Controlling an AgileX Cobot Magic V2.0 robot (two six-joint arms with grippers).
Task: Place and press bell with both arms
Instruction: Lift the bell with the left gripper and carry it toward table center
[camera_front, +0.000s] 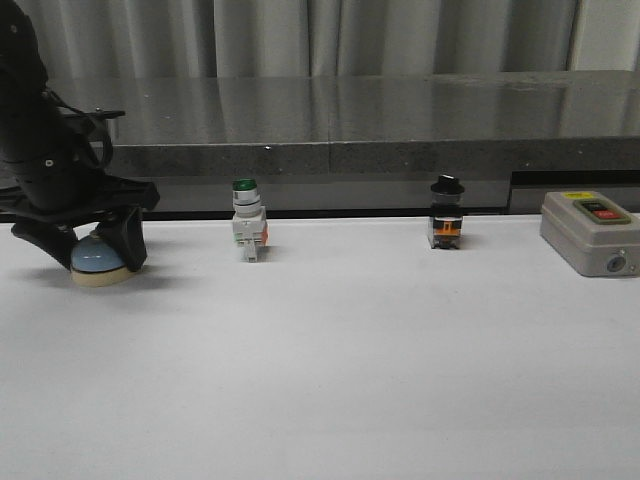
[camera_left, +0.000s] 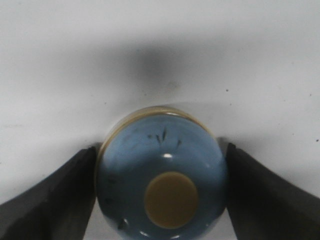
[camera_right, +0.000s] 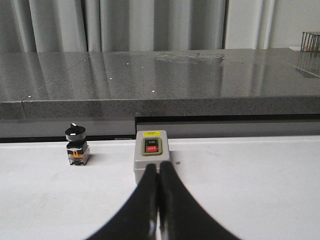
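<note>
- Desk, white and broad, carries every item in the front view; the bell sits at its far left edge of view, and the switches line up along the back toward the right.
- Left arm stands over that left end, its end effector lowered to the desk surface with a finger on either side of the bell.
- Grey on/off switch box lies just beyond the right end effector, whose fingers are pressed together with nothing between them; this arm does not show in the front view.
- Green-capped push-button and black-knobbed selector stand upright, well apart from the bell and from each other.
- Bell, blue dome up and cream button facing the left wrist camera, is held between the left fingers, which touch its sides; its base appears to rest on the desk.
- Judgement: the bell lies far to the left of the right end effector, so the pressing arm has the whole desk to cross, or the left arm must carry the bell inward first.
</note>
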